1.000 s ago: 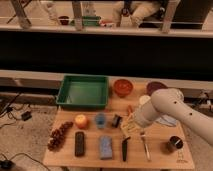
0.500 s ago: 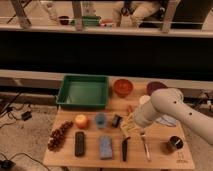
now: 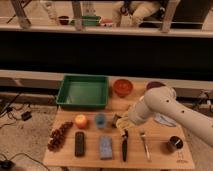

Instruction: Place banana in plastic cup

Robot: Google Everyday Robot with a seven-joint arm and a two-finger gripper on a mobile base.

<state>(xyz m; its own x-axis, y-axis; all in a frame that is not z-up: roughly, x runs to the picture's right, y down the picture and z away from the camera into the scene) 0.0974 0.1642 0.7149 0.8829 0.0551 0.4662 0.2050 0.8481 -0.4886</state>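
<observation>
hand [image 3: 119,123]: is hanging low over the desk [image 3: 160,153], just right of the plastic cup [image 3: 100,120]; whether it is spread or pinching cannot be told.
banana [image 3: 115,118]: is lying at the hand, mostly covered by it.
plastic cup: is standing upright between the orange fruit [image 3: 80,121] and the hand.

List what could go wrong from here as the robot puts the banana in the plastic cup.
1. The claw is close beside the small plastic cup; a sideways nudge could tip it or shove it into the orange fruit.
2. The banana, mostly hidden at the claw, may be hard to line up with that narrow cup and could miss it.
</observation>
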